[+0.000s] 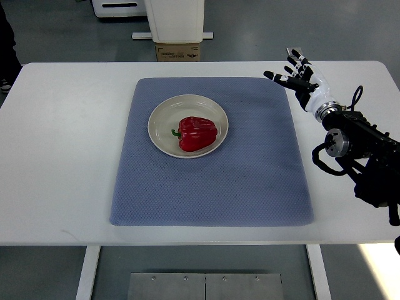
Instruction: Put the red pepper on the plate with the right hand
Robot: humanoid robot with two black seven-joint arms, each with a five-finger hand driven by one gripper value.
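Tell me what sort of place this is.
Probably a robotics lab or test room, not a kitchen. A plain white table stands on a grey workshop floor, with a cardboard box under white equipment behind it. The staged pepper on a plate over a blue mat looks like a trial.

glossy red pepper [199, 132] with a green stem sits on a cream plate [164, 117]. under it, a blue-grey mat [250, 181] with a fine dotted weave, on a plain white table [69, 156]. the right hand [299, 76] is white with black fingers [275, 76], on a black arm.
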